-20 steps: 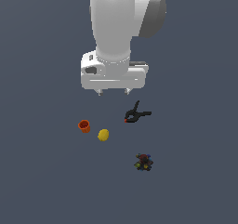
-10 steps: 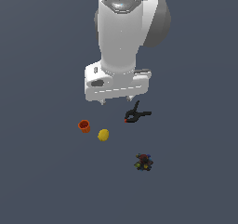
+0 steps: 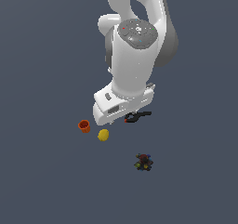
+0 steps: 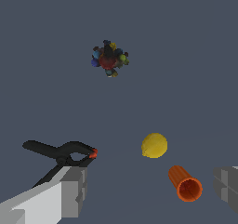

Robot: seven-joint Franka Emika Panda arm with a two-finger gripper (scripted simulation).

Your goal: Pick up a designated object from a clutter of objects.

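Currently I am viewing the gripper (image 4: 148, 190) through the wrist camera: its two grey fingers (image 4: 69, 190) are standing wide apart and holding nothing. The designated object (image 3: 143, 162) is lying alone on the grey floor (image 3: 42, 181), at about four o'clock from the lemon (image 3: 103, 135) in the exterior view and well apart from the arm (image 3: 135, 60) overhead. I am judging the object to be light and stiff, a knobbly cluster of maroon, yellow, green and blue beads whose bumps could let smooth fingers skid; I am planning to close across its widest middle, straight from above, so the pads are seating between knobs. The clutter is counting four items: one designated object, one lemon, one orange cup (image 3: 84, 126) at nine o'clock of the lemon, standing upright in the wrist view, and one black clamp (image 3: 137, 117) partly hidden under the arm's hand.
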